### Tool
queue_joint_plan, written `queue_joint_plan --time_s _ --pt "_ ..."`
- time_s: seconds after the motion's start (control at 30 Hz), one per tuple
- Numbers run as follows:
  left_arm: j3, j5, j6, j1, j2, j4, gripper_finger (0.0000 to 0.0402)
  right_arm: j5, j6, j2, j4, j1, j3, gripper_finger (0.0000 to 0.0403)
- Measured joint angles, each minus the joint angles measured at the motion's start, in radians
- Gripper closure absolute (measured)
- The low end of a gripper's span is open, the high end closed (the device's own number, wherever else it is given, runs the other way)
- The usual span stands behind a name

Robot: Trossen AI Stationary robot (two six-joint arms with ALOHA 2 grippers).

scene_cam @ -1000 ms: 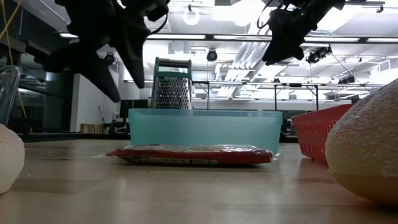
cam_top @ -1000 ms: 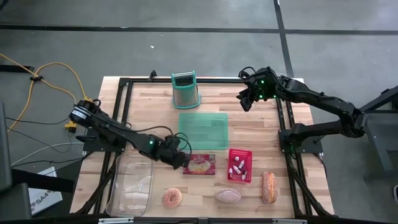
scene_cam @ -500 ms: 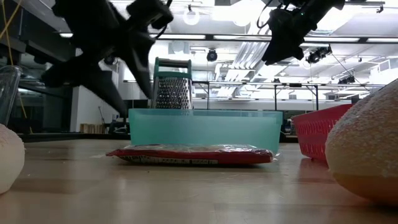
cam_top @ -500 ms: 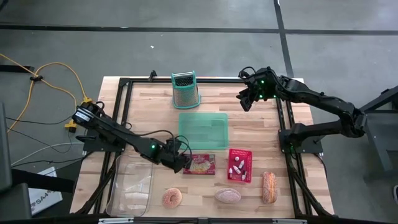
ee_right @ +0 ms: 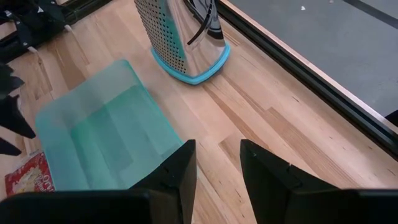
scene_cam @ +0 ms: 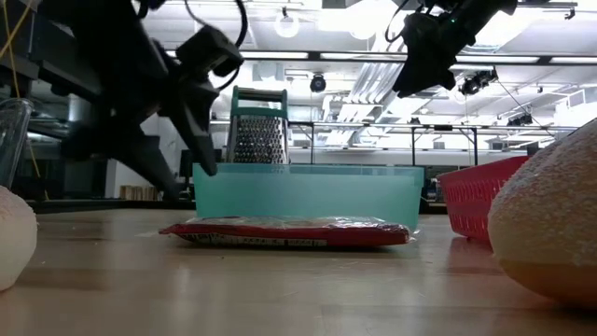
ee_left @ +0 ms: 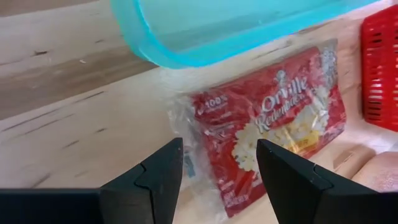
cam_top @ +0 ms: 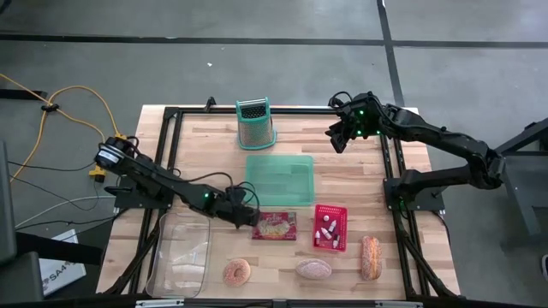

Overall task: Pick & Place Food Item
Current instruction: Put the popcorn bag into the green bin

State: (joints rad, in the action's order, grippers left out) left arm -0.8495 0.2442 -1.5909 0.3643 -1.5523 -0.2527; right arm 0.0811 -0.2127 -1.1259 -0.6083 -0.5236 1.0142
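A red popcorn bag [cam_top: 275,226] lies flat on the wooden table, just in front of a teal container [cam_top: 280,178]. My left gripper [cam_top: 245,214] is open and hangs low over the bag's left end [ee_left: 193,155]. Its two fingers stand on either side of the clear wrapper edge and are apart from it in the low view [scene_cam: 191,163]. My right gripper [cam_top: 336,141] waits high over the far right of the table. It is open by a narrow gap [ee_right: 217,155] with nothing in it.
A metal grater [cam_top: 255,124] stands at the far edge. A red basket [cam_top: 330,227] with small bottles sits right of the bag. A donut [cam_top: 236,273], a bread roll [cam_top: 313,269] and a long bun [cam_top: 370,257] lie near the front. A clear tub [cam_top: 180,257] sits at front left.
My left gripper has come down toward the popcorn bag's left end, and its fingers stay just as far apart. The bag has not moved.
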Motion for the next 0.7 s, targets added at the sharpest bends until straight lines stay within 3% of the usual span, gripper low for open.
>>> queue_joint_plan --time_s 0.23,0.7 --pt "0.094 -0.014 -0.003 -0.008 0.007 0.113 0.0203 0.000 0.000 0.000 0.000 0.000 0.000 0.0291" --pt "0.125 -0.029 -0.023 -0.009 -0.002 0.148 0.0203 0.000 0.000 0.000 0.000 0.000 0.000 0.0291"
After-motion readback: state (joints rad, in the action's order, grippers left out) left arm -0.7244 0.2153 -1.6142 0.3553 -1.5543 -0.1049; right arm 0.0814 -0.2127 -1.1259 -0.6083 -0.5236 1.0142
